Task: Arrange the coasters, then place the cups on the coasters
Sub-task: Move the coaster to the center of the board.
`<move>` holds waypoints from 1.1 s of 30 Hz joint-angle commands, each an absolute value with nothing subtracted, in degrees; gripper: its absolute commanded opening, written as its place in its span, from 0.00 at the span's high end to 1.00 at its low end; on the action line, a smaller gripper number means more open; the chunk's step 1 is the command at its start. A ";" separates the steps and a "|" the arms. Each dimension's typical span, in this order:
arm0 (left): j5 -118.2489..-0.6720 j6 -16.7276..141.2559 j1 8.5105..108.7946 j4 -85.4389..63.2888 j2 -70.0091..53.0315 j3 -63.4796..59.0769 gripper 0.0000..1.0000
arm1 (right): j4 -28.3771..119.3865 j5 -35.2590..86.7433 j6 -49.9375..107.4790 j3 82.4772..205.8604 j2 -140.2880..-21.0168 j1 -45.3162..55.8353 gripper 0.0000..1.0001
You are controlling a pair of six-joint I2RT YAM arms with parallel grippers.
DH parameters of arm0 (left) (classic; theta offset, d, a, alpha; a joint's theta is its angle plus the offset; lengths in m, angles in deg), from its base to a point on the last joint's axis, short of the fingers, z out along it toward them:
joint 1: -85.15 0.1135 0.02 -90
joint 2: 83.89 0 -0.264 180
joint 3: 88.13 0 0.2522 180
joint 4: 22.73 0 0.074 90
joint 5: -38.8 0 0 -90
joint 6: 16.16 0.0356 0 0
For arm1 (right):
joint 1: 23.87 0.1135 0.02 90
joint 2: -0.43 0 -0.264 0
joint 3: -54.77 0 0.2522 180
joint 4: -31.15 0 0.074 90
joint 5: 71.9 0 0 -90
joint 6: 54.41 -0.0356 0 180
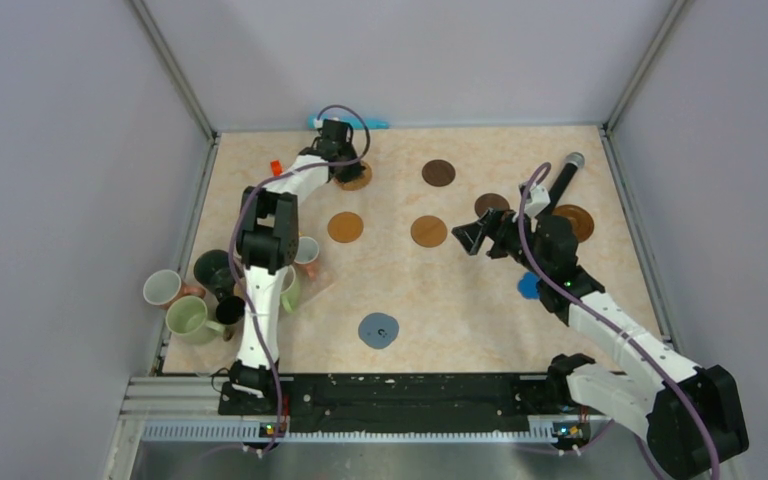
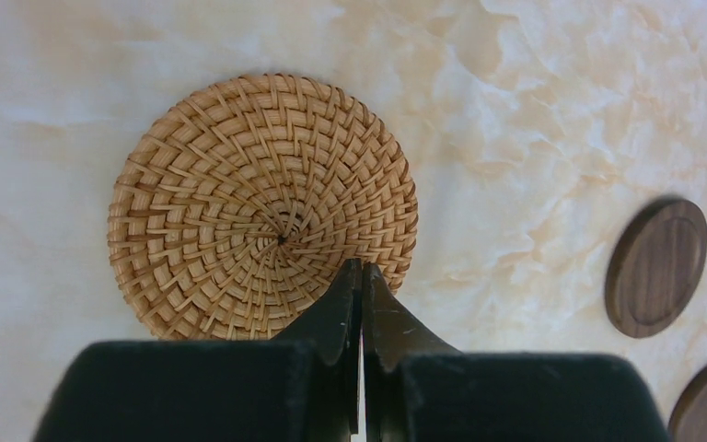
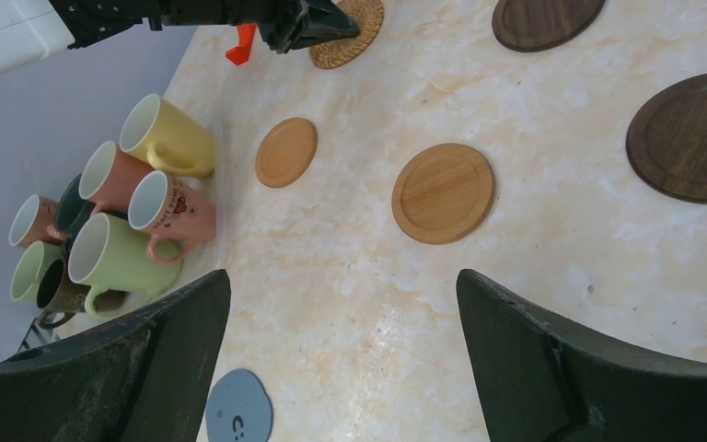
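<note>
Arranging coasters (image 1: 345, 227): left gripper (image 2: 362, 276) shut, empty, at wicker coaster (image 1: 360, 182), upper left; right gripper (image 3: 342, 281) wide, empty. Next: nudge into row.

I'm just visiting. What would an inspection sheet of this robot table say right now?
Surface: marbled tabletop, no spills seen.
Job's things: woven coaster, two tan coasters, three dark coasters, grey-blue coaster, blue coaster spread out; cups clustered at left edge, none on a coaster.
Clutter: microphone, red block.
Grippers: left gripper shut, tips at woven coaster's edge; right gripper open, empty.
Cables: purple cables along both arms.
Surroundings: grey walls.
</note>
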State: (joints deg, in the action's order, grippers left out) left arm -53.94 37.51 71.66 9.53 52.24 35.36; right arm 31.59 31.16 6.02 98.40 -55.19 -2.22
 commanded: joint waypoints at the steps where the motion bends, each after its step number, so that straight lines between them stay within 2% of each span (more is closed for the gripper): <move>1: -56.36 37.44 68.11 12.43 54.78 38.08 1.00 | 30.67 30.28 6.96 98.33 -53.59 -2.05 0.08; 33: -63.62 32.11 63.18 5.15 63.98 46.00 0.99 | 30.69 28.99 7.14 98.01 -53.20 -2.06 0.08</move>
State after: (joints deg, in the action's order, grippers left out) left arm -62.97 32.39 64.42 4.07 61.03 45.59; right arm 32.51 29.67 6.05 98.16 -54.05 -2.22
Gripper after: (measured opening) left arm 0.010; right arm 0.920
